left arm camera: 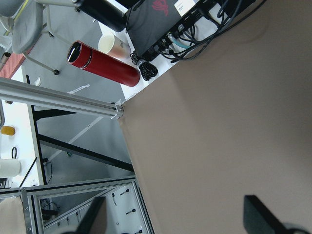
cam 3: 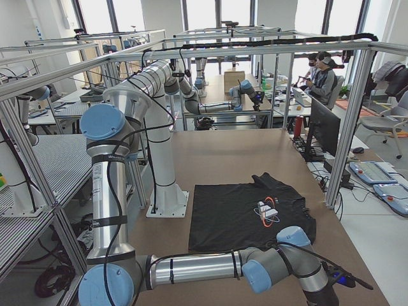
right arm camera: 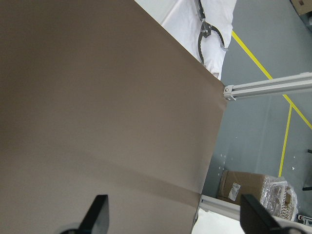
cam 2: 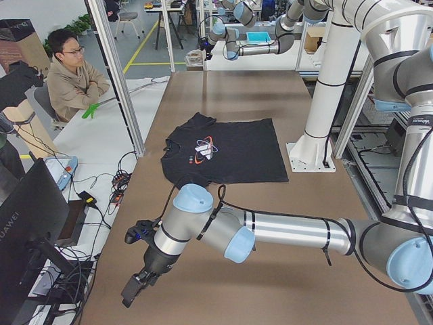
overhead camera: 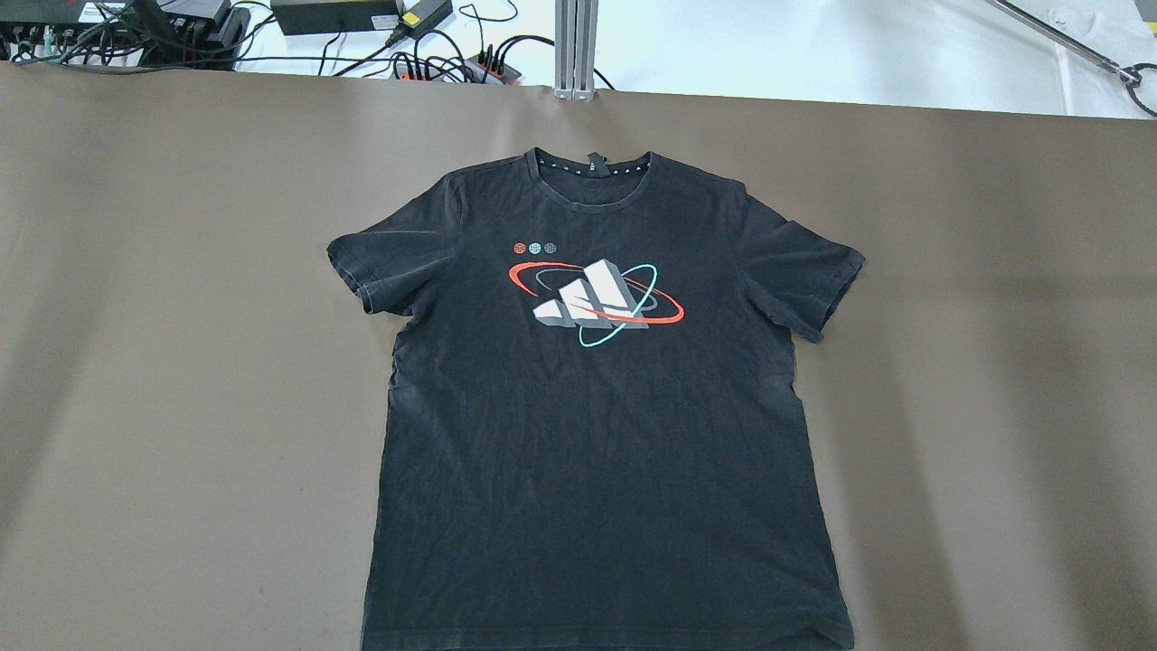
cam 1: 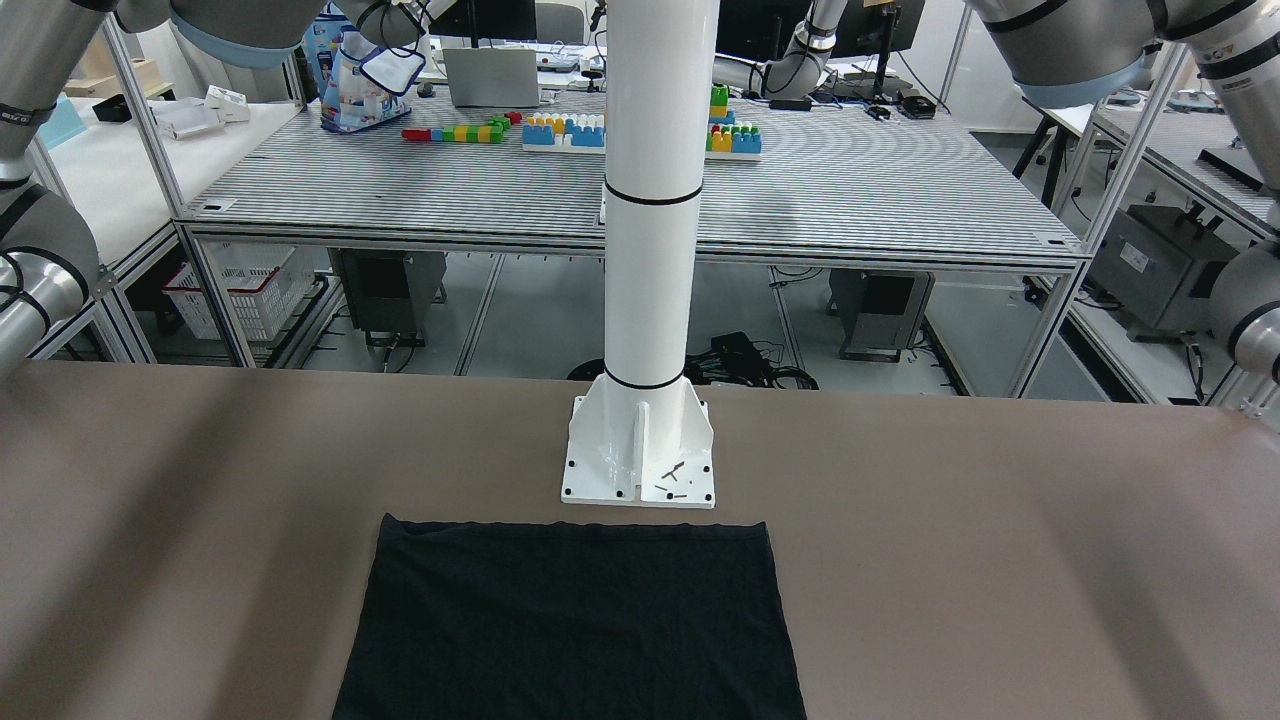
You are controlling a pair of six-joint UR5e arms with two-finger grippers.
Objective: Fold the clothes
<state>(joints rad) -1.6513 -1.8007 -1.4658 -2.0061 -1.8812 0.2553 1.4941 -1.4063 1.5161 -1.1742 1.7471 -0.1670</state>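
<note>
Dark fingertips poke in at the bottom corners of the left wrist view. The left pincer is spread wide, with only bare bench between its jaws. A red flask lies off the bench corner at the upper left of that frame. The right pincer is just as wide and just as empty, looking at bench and floor.

Neither wrist view holds the shirt. It lies flat, print up, mid-frame in the overhead view. Its long axis runs straight up the picture: collar toward the top edge, hem at the bottom edge. In the front-facing view the hem sits just below the pole base.

From the left-end camera the left pincer hangs at the lower left of the frame, at the bench's near end. The shirt is well apart from it, up in the middle. The right arm stands likewise at the opposite end.

Both pincers therefore lie out along the shirt's short axis, one on each side, and neither looks clearly nearer. My judgement is that each arm must first travel inward. The sleeve at the overhead's left falls to the left arm, and the one at its right to the right arm. Folding has not begun.
</note>
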